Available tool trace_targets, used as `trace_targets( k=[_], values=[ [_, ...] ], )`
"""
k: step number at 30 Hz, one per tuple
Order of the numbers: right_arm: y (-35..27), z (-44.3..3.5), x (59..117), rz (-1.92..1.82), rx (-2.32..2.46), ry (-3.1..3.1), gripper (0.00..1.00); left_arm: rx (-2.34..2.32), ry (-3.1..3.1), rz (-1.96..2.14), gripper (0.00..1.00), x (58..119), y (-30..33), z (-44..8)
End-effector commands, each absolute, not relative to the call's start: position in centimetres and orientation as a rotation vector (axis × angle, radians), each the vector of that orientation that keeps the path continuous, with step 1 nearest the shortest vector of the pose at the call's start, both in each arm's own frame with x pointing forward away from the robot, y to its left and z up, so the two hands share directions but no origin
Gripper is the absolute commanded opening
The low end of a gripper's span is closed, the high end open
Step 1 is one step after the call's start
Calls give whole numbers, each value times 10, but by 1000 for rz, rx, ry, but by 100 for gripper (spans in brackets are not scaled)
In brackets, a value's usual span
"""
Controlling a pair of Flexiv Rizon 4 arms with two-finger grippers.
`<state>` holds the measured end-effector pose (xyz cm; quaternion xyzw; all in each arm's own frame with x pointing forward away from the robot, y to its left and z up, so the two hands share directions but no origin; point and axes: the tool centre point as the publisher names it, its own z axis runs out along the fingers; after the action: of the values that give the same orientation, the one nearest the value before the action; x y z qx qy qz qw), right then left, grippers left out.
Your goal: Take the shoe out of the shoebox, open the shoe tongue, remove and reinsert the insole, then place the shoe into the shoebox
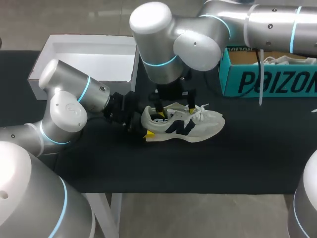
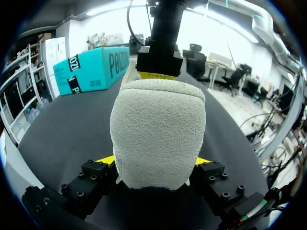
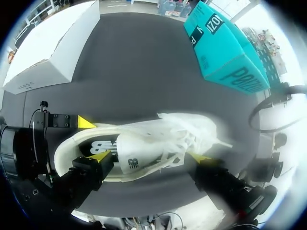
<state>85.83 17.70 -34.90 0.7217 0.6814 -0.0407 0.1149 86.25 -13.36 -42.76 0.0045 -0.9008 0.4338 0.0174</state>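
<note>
Closest to the left wrist camera, the shoe (image 2: 158,139) presents its pale fleecy heel, clenched from both sides by the left tool (image 2: 154,163). It stands upright at mid-tabletop (image 1: 198,163), with a dark letter logo on its flank and smaller marks on the tongue. The right tool (image 3: 148,158) hangs over the collar and laces, fingers spread and grasping nothing. Further out on the black surface are an open white shoebox (image 1: 89,54) at left rear and a teal box (image 1: 267,82) with large dark lettering at right rear.
</note>
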Motion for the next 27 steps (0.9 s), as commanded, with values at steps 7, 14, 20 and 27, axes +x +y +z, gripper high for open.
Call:
trace_targets(
  k=[7,14,20,27],
  values=[
    [162,-349,863,-183,2101,1946,40,14,-2800,1350,0,861,-135,-430],
    [158,-345,864,-182,2101,1938,25,14,-2800,1350,0,861,-135,-430],
    [148,-343,869,-174,2141,1932,0,14,-2800,1350,0,861,-135,-430],
    [122,-333,872,-175,2165,1859,0,14,-2800,1350,0,861,-135,-430]
  ],
)
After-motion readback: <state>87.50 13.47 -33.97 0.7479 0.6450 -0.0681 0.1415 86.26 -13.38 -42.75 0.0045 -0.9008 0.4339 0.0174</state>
